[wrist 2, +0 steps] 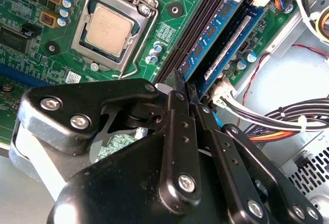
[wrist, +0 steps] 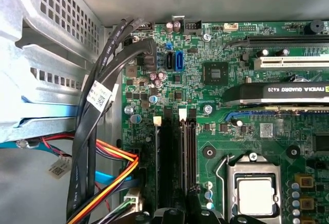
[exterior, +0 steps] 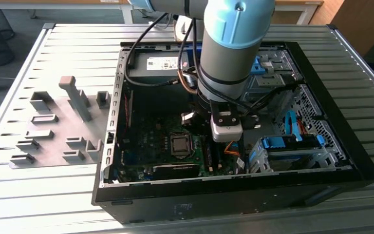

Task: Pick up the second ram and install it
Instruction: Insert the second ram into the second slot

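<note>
1. Ram (wrist 2: pixel 213 29) ran away from the pincer (wrist 2: pixel 185 82) in the second wrist view, blue and standing on edge along the slots. Its near end sat between the fingertips (wrist 2: pixel 177 80), and how deep it sat in its slot was hard to judge.
2. The pincer was all but closed, its narrow gap taken up by the ram's thin edge.
3. A darker stick (wrist 2: pixel 234 41) stood just beside the ram, on the side away from the socket (wrist 2: pixel 108 29); its near end was hidden behind one finger.
4. In the first wrist view the slots (wrist: pixel 175 167) appeared as dark rails, with the sticks hard to pick out and the cables (wrist: pixel 97 131) to one side.
5. In the exterior view the arm (exterior: pixel 229 53) reached into the case (exterior: pixel 239 195) and hid the ram.
</note>
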